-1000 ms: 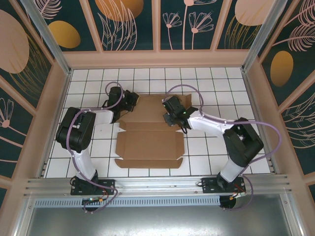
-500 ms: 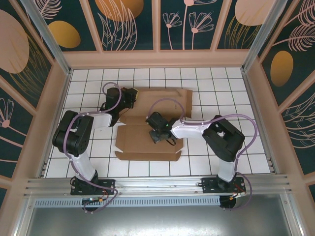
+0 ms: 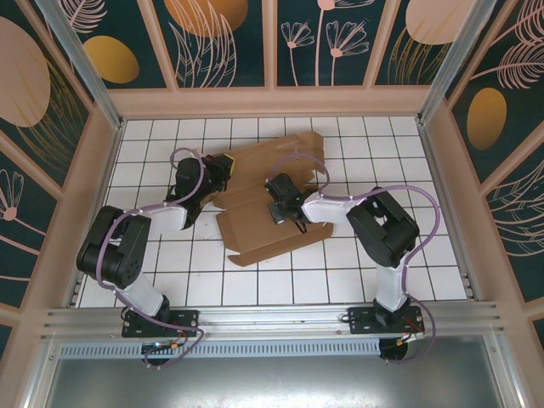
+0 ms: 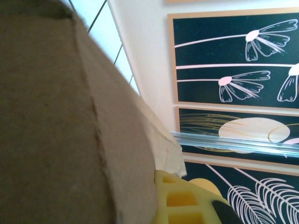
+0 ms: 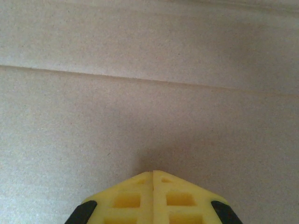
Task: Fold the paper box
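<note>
Top external view: the paper box (image 3: 259, 236), judged light yet stiff, is pinched at a flap edge by the left claw (image 3: 224, 167), the right claw (image 3: 279, 212) being pressed together.

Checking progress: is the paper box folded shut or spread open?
Spread open. The paper box lies as a wide blank across the tiles, its panels and flaps laid out and no walls closed into a box.

Black joints (image 3: 387, 225), white links (image 3: 327, 204), lilac cables (image 3: 437, 217), yellow latticed jaws

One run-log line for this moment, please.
stage: folding | plain brown cardboard mailer box: skewed | left gripper: shut on its edge | right gripper: shut, tips on panel
</note>
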